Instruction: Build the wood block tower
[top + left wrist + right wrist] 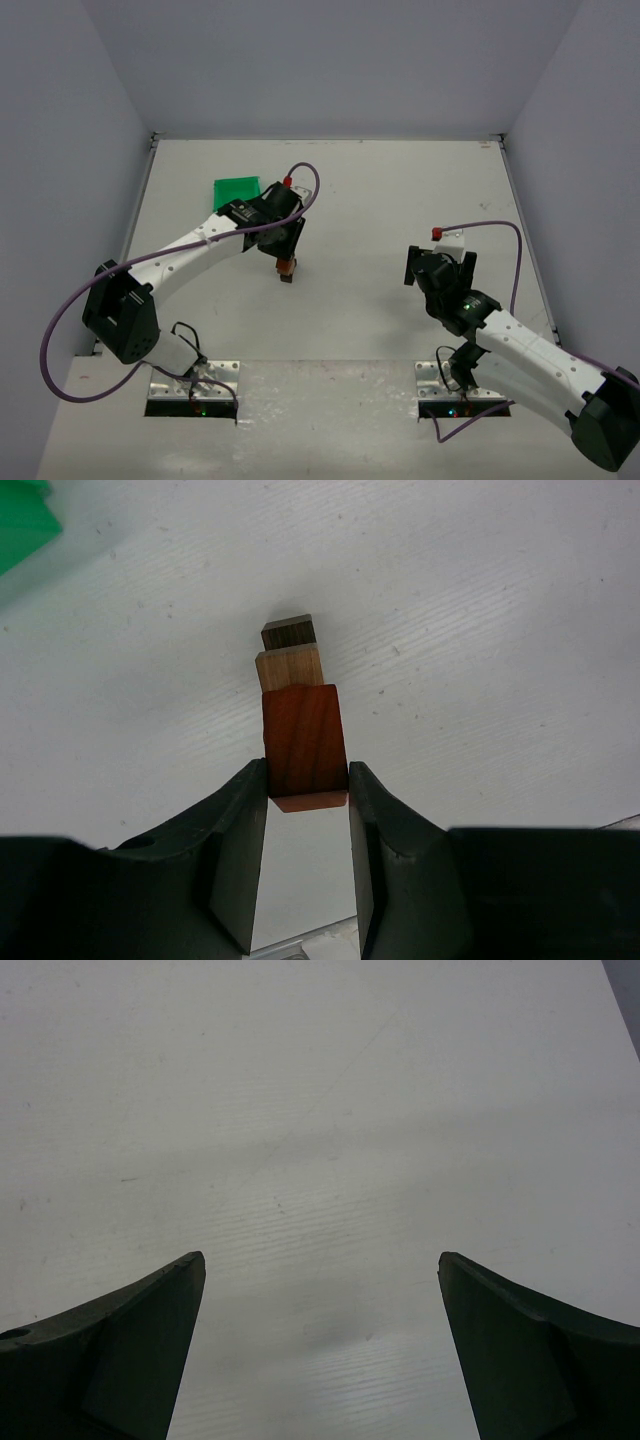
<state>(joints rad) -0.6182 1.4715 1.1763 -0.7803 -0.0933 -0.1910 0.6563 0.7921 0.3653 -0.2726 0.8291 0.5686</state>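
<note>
From above, the left tool (286,256) hung just left of the frame's centre, pinching a small reddish-brown block (286,266) low over the surface (380,190). A green bin (237,190) sat nearby to the upper left. The right tool (440,262) stood well apart at mid-right.

At the left wrist, the block (305,745) sat clamped between both fingers of the tool (308,776), its grain running lengthwise. Just beyond it were a tan block (289,667) and a dark block (288,632), touching each other. I couldn't tell whether the held piece rested on them. Let go off-centre, it would likely topple. A brushing finger could knock the narrow stack.

At the right wrist, the tool (320,1260) was spread wide over bare surface, holding nothing.
</note>
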